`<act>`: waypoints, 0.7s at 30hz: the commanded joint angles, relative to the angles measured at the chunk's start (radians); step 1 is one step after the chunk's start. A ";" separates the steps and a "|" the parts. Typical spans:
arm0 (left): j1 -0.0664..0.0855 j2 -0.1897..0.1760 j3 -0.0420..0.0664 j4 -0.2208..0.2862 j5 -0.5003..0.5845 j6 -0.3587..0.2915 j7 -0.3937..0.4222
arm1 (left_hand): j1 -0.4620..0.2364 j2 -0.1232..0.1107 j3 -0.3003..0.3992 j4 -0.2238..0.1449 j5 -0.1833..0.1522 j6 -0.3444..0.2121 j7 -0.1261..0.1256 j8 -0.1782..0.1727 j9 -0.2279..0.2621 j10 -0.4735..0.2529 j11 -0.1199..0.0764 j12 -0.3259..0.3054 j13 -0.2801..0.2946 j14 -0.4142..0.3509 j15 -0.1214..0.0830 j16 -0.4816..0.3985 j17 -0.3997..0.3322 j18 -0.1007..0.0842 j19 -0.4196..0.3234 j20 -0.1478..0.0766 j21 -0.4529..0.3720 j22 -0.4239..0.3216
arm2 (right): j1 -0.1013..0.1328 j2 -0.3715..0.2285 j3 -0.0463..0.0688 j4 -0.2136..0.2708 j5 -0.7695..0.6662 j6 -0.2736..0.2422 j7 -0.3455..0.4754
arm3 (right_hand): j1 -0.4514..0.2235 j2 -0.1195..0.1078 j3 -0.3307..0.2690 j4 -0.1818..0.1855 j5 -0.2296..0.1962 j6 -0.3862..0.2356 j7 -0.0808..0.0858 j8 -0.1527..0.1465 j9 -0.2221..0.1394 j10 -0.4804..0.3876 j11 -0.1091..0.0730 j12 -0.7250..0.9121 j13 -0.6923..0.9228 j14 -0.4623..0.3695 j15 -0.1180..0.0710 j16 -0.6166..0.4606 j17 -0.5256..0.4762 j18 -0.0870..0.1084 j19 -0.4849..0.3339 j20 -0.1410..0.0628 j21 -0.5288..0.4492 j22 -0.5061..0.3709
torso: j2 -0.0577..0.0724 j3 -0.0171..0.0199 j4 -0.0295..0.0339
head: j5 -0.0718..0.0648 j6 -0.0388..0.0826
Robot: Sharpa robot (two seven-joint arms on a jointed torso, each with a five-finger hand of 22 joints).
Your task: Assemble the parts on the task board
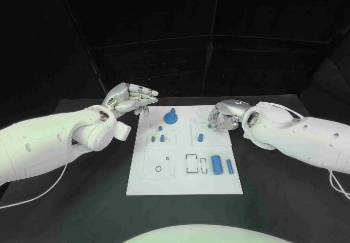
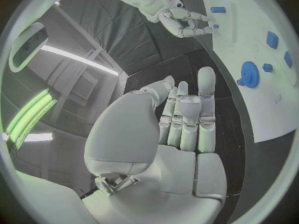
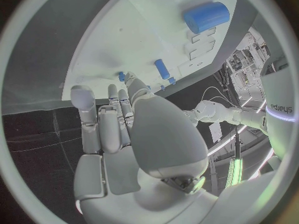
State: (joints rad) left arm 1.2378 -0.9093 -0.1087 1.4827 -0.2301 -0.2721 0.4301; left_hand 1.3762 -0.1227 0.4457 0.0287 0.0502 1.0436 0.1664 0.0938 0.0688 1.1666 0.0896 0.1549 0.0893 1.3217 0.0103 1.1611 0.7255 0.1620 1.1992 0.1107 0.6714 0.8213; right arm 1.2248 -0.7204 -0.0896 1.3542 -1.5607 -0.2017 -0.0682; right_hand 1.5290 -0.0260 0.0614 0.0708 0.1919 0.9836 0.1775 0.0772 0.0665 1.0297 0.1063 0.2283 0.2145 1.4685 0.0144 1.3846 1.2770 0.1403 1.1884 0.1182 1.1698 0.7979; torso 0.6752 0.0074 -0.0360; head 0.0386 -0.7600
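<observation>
The white task board [image 1: 182,174] lies in the middle of the black table. A blue gear [image 1: 171,118] stands near its far edge, also seen as the gear [image 2: 249,73]. Small blue pieces [image 1: 163,137] sit mid-board, and a blue cylinder [image 1: 216,163] lies beside a thinner blue pin [image 1: 229,166] at the near right. My left hand [image 1: 131,99] hovers off the board's far left corner, palm towards me, fingers apart and empty [image 2: 187,119]. My right hand [image 1: 224,115] is curled over the far right corner, with a small blue peg [image 3: 121,76] just below its fingertips.
Empty recesses and slots [image 1: 191,163] mark the board's near half. Bare black table [image 1: 284,202] lies on both sides of the board and in front of it. Dark curtains stand behind the table.
</observation>
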 commanded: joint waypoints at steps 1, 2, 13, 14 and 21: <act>0.001 0.001 0.000 0.006 0.088 0.028 0.039 | -0.008 0.001 -0.006 0.000 0.001 -0.004 0.006 -0.006 -0.001 0.000 0.007 0.003 0.001 -0.011 0.002 -0.008 -0.009 0.020 -0.009 0.002 -0.008 -0.002 | -0.005 0.009 0.000 -0.006 -0.016 0.024 -0.006 | 0.003 -0.006 0.016 -0.001 0.001 0.005 0.001 -0.006 0.002 0.011 0.000 -0.006 -0.009 0.043 0.006 0.004 0.001 0.001 0.001 0.005 0.007 0.002 | 0.001 0.0000 0.0001 | 0.000 0.000; 0.001 0.002 0.000 0.007 0.092 0.030 0.039 | -0.008 0.001 -0.007 0.000 0.001 -0.004 0.006 -0.006 -0.001 -0.001 0.007 0.004 0.001 -0.012 0.002 -0.009 -0.010 0.020 -0.009 0.002 -0.009 -0.003 | -0.007 0.011 0.000 -0.009 -0.016 0.025 -0.006 | 0.003 -0.006 0.020 -0.001 0.001 0.006 0.001 -0.006 0.002 0.013 0.000 -0.007 -0.012 0.043 0.005 0.004 0.001 0.000 0.002 0.005 0.008 0.003 | 0.001 0.0006 0.0004 | 0.000 0.000; 0.001 0.005 0.000 0.007 0.113 0.041 0.036 | -0.009 0.008 -0.015 0.004 0.002 -0.004 0.008 -0.005 -0.001 -0.002 0.008 0.009 0.003 -0.022 0.004 -0.019 -0.028 0.020 -0.013 0.003 -0.016 -0.007 | -0.014 0.038 0.000 -0.032 -0.006 0.041 -0.008 | 0.003 -0.001 0.085 -0.004 -0.006 0.031 -0.007 -0.004 0.003 0.048 -0.008 -0.013 -0.045 0.045 -0.001 0.011 0.008 -0.001 0.006 0.000 0.018 0.015 | 0.002 0.0005 0.0008 | 0.003 -0.002; 0.001 0.005 0.000 0.007 0.114 0.042 0.035 | -0.009 0.008 -0.015 0.004 0.002 -0.004 0.008 -0.005 -0.001 -0.002 0.008 0.009 0.003 -0.023 0.004 -0.019 -0.028 0.020 -0.013 0.004 -0.016 -0.007 | -0.014 0.040 0.000 -0.034 -0.005 0.042 -0.008 | 0.000 -0.003 0.093 -0.004 -0.006 0.033 -0.008 -0.004 0.003 0.052 -0.009 -0.014 -0.050 0.045 -0.002 0.012 0.008 -0.001 0.007 0.000 0.019 0.016 | 0.002 0.0005 0.0005 | 0.003 -0.003; 0.001 0.006 0.000 0.006 0.116 0.045 0.030 | 0.002 0.016 -0.018 -0.002 0.002 0.003 0.007 0.002 0.001 0.001 0.006 0.018 0.007 -0.031 0.002 -0.027 -0.043 0.021 -0.014 0.003 -0.022 -0.011 | -0.015 0.047 0.000 -0.041 -0.002 0.041 -0.019 | -0.018 -0.007 0.164 -0.004 -0.011 0.058 -0.012 -0.003 0.003 0.082 -0.014 -0.019 -0.074 0.046 -0.007 0.015 0.009 -0.002 0.010 -0.005 0.028 0.026 | 0.003 0.0003 -0.0001 | 0.002 -0.008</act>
State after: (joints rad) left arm 1.2375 -0.9046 -0.1097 1.4872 -0.1300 -0.2434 0.4468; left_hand 1.3785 -0.1129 0.4333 0.0274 0.0502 1.0400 0.1698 0.0939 0.0690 1.1631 0.0931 0.1697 0.0953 1.2955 0.0124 1.1404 0.6839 0.1744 1.1890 0.1138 0.6534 0.8120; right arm 1.2105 -0.6753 -0.0877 1.3126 -1.5640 -0.1753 -0.0795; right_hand 1.5215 -0.0335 0.2165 0.0673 0.1867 1.0370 0.1660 0.0773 0.0690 1.1068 0.0909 0.2116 0.1420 1.4685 0.0143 1.3952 1.2856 0.1401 1.1922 0.1143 1.1918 0.8233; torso 0.6779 0.0079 -0.0359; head 0.0418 -0.7668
